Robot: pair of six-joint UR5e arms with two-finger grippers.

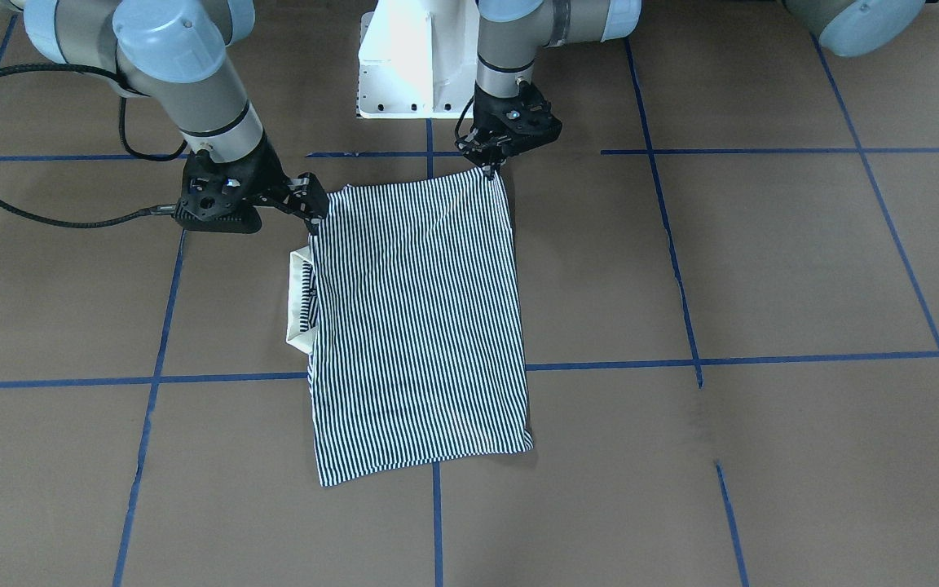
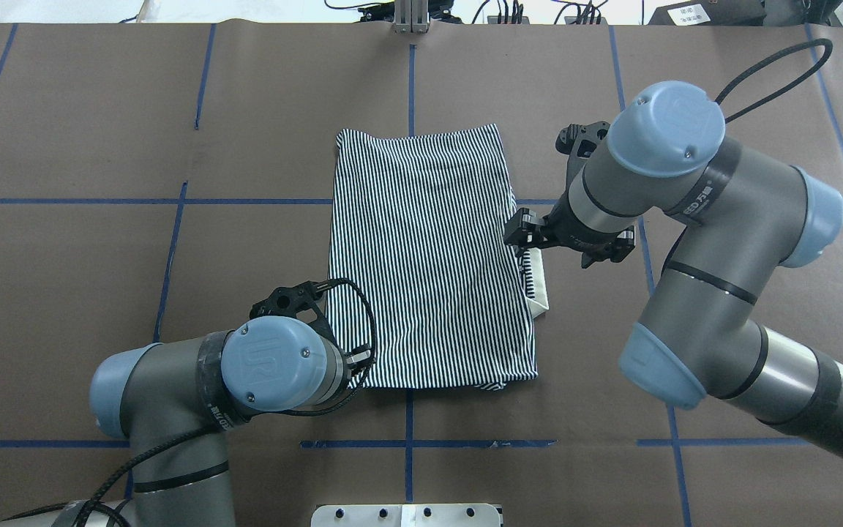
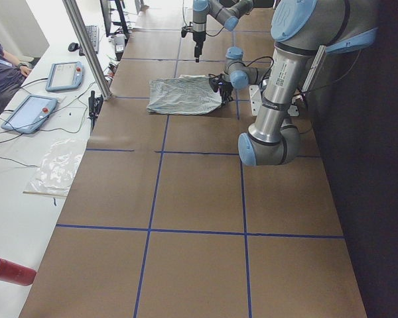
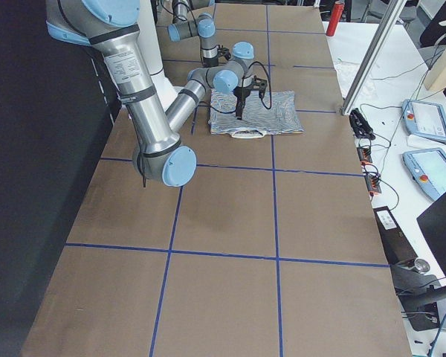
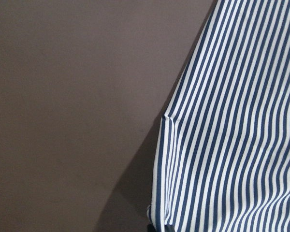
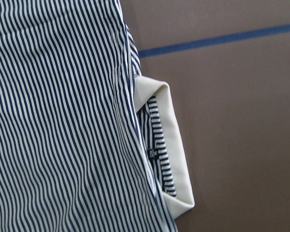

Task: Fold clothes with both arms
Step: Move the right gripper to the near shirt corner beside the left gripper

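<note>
- Polo shirt [image 1: 421, 326] lies folded into a long rectangle mid-frame on the surface [image 1: 763, 269], with the cream collar [image 1: 300, 302] poking out of its left edge.
- Your left gripper [image 1: 490, 169] looks pinched on the top right corner. The right gripper [image 1: 316, 218] sits at the top left corner, and it's open, not holding anything yet.
- Risk imo: if only one corner's held, the fold drags skewed and the collar spills out.

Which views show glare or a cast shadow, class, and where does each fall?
Exterior front-facing view: the white pedestal is washed out by glare. Left wrist view: the striped shirt casts a dark shadow on the brown table beside its edge. Right wrist view: evenly lit, the cream collar sharp.
</note>
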